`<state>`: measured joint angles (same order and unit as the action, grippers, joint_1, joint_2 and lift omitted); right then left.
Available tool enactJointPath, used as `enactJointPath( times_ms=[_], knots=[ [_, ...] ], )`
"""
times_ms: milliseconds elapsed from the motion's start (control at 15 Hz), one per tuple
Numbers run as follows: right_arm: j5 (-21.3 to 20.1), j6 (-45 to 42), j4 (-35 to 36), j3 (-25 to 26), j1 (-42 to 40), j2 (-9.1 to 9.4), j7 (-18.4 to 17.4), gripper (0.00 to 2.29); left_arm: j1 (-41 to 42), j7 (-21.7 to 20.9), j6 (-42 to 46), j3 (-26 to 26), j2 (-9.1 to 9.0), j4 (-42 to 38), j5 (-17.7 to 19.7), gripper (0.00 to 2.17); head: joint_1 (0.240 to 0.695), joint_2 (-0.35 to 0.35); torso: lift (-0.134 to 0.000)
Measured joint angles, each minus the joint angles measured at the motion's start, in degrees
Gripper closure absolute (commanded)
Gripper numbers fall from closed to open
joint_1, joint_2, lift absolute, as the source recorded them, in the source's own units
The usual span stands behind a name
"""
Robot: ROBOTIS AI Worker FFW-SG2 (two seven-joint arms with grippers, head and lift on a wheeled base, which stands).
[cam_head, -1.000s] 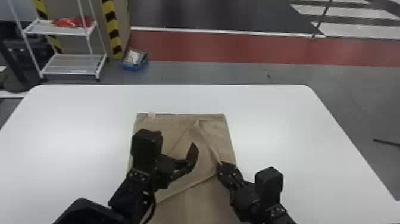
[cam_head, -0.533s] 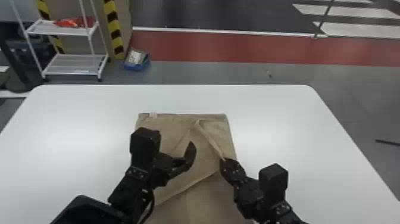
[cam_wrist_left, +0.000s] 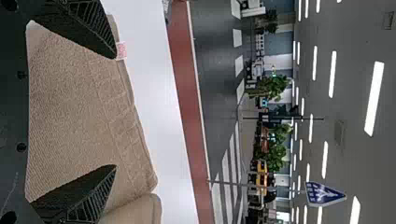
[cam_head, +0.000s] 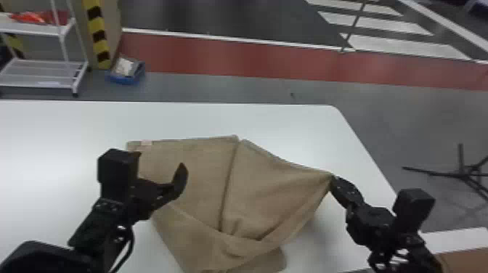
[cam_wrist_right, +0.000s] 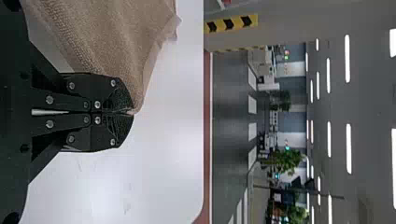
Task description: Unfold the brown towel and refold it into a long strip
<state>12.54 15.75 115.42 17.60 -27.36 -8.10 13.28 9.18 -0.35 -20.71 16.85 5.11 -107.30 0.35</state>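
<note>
Head view first, and here's the brown towel (cam_head: 196, 156) in the middle of the white table (cam_head: 72, 125), its far edge towards the floor beyond. A small pale tag (cam_head: 146, 143) sits at its far left corner. Out on the right, the right gripper (cam_head: 332, 177) has a corner of the cloth, pulled out into a point, and the fabric fans back from it in slanting folds! A dark crease runs from the far edge down towards the middle, and nearer the robot the layers bunch and overlap. Over the towel's left part, it's the left gripper (cam_head: 161, 165), jaws wide apart, nothing between them. Behind the table stand a white shelf rack (cam_head: 40, 31) and, on the floor, a blue box (cam_head: 125, 78); off to the right, a black stand (cam_head: 461, 173).

Over to the left wrist view: the two ridged fingers (cam_wrist_left: 88, 198) stand well apart, towel spread beyond them, and the tag is right by one fingertip.

And the right wrist view: jaws closed together, the towel's corner pinched at the very tips, the cloth sweeping away from them above the white tabletop.
</note>
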Motion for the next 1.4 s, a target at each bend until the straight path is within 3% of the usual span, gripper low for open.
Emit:
enactJointPath(
  times_ms=[200, 600, 1067, 1400],
  knots=[
    [2.0, 4.0, -0.7, 9.0, 3.5, 0.79, 0.9, 1.42, -1.2, 0.0, 0.0, 0.0, -0.2, 1.8, 0.0, 0.03, 0.695, -0.35, -0.123],
    [-0.4, 14.0, -3.4, 20.3, 13.6, 2.55, 1.4, 1.42, -2.3, 1.2, 0.6, 0.0, -0.31, 5.0, -0.4, 0.11, 0.695, -0.35, -0.123],
    [-1.6, 12.6, -2.3, 18.6, 12.8, 6.14, 5.5, 1.42, -5.2, -0.2, 0.7, -1.2, -0.29, 10.7, 0.4, 0.2, 0.695, -0.35, -0.123],
    [-2.3, 10.6, -1.9, 17.0, 11.5, 6.77, 5.9, 1.42, -6.1, -2.6, -2.9, -2.9, -0.05, 12.0, 1.2, 0.27, 0.695, -0.35, -0.123]
  ],
)
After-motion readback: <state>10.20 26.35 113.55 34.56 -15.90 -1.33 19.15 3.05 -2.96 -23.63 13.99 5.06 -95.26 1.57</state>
